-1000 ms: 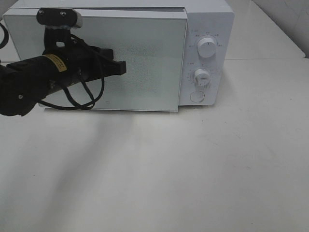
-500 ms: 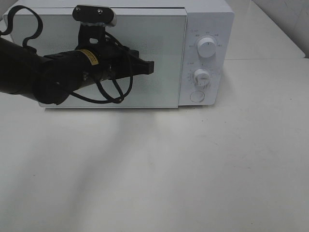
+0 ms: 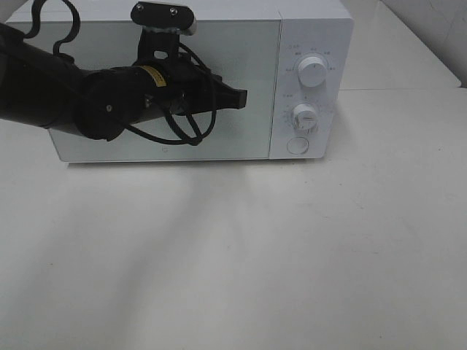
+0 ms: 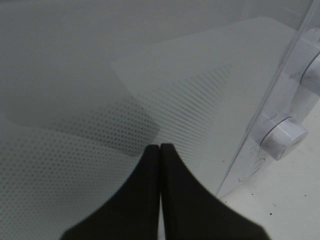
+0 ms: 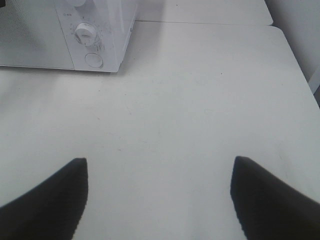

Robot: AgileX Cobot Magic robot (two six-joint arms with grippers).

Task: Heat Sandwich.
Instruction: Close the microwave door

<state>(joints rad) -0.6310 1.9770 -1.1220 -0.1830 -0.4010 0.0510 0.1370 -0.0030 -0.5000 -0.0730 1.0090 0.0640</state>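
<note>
A white microwave [image 3: 314, 29] stands at the back of a pale table [image 3: 255, 255], its dotted glass door [image 3: 252, 58] lying flush with the control panel. The left gripper [image 3: 241, 96] reaches across the door with its jaws clenched together and gripping nothing. Its blunt tip is at the glass near the latch side, probably so it can act as a pusher that presses the door closed. Whether it is touching the glass cannot be told. The right gripper [image 5: 159, 167] hangs spread wide and empty over bare table, well clear of the two dials [image 3: 313, 73] and the round button [image 3: 297, 145]. The sandwich appears in no view. It is likely inside behind the door, so its facing and long axis cannot be told.
</note>
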